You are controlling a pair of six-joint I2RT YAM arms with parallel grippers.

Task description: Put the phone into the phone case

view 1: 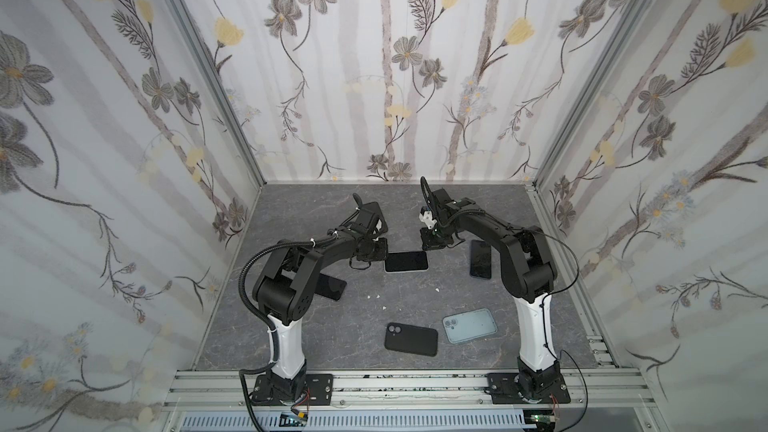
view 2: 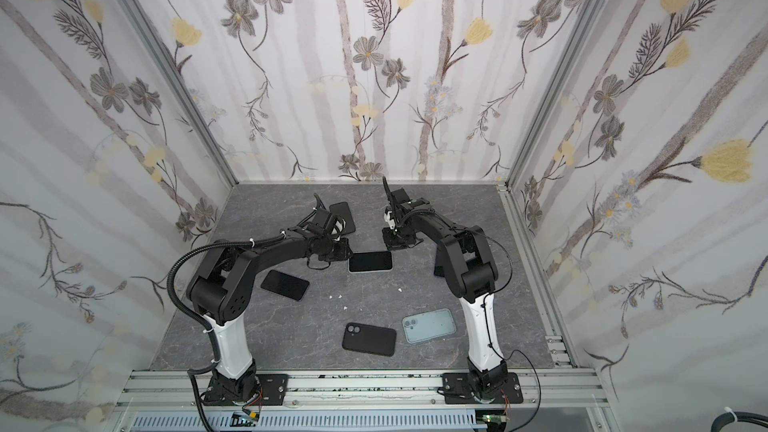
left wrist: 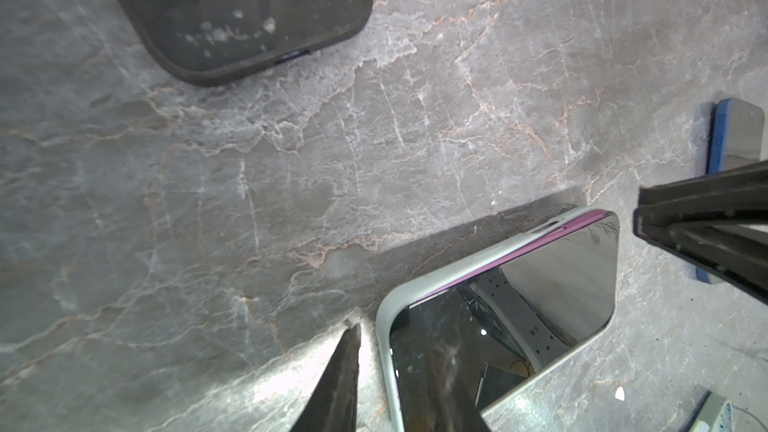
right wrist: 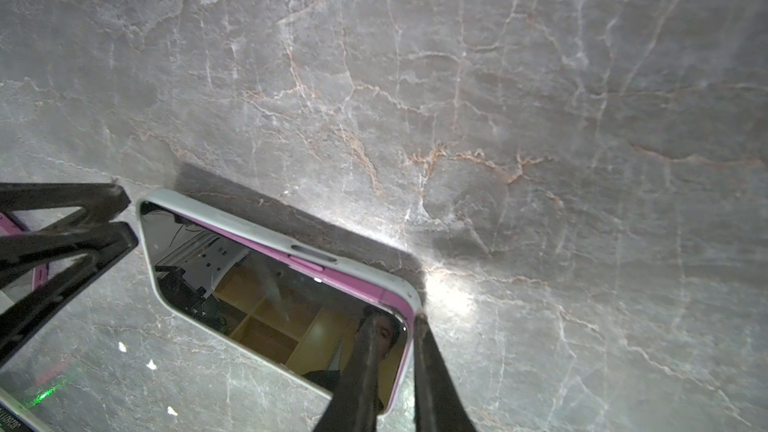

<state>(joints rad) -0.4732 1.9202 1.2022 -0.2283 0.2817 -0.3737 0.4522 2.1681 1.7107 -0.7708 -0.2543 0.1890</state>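
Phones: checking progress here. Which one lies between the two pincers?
The pink phone in the pale case, screen up; the other phones lie farther out.

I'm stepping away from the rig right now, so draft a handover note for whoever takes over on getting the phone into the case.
Left gripper: jaws apart, straddling one short end of the phone case, gap showing beside the rim.
Right gripper: jaws narrow around the opposite end's corner; firm clamp unconfirmed.
Phone: screen up in the case, on the table between both grippers.
Done: phone mostly inside.
Left: its pink edge shows above the rim along one long side; likely needs pressing in, then release.
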